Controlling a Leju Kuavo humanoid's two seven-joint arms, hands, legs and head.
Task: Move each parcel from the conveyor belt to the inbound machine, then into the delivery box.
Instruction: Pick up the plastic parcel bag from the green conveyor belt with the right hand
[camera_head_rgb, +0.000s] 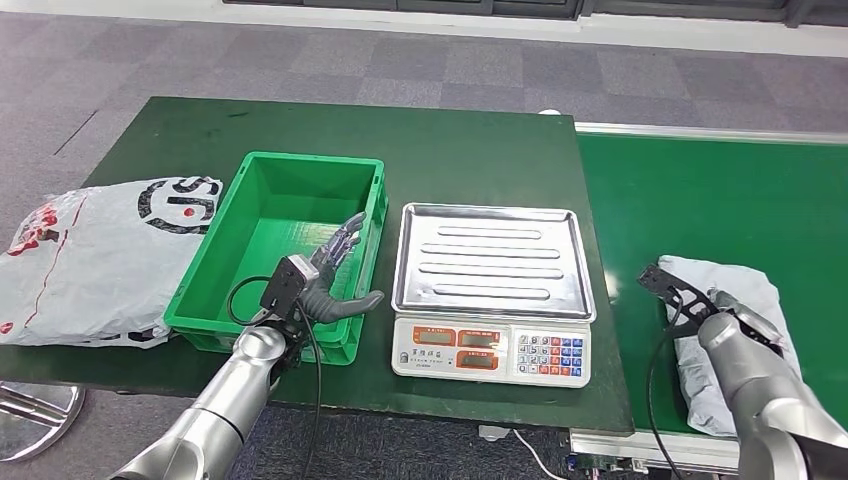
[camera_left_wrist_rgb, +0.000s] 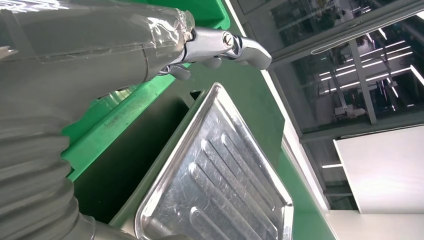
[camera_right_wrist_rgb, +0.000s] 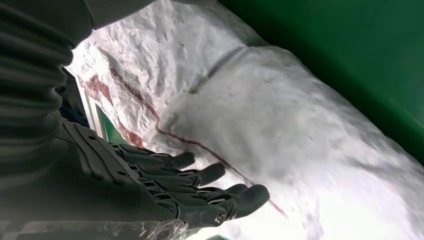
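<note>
Parcel (camera_head_rgb: 735, 300), one, grey, lies on the belt (camera_head_rgb: 720, 190) under the right hand (camera_right_wrist_rgb: 165, 185), fingers spread over it, not gripping. One green box (camera_head_rgb: 262, 300); left hand (camera_head_rgb: 335, 270) over its rim, fingers apart, holding nothing. One scale (camera_head_rgb: 490, 345), tray (camera_head_rgb: 488, 262) bare. One white bag (camera_head_rgb: 90, 255) beside box.

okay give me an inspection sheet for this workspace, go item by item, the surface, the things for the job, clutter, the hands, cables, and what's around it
Surface: dark green table; brighter green conveyor belt adjoining on the right.
Job's things: grey-white parcel on the belt; scale with bare steel tray; green bin, nothing seen inside.
Clutter: large white plastic bag at the table's left end.
Hands: left hand over the bin's right wall, fingers spread, holding nothing; right hand open against the parcel, grip not yet closed.
Cables: black cable along the left wrist; another at the right wrist; white lead below the scale.
Surroundings: grey carpet tiles; glass wall in the left wrist view.
</note>
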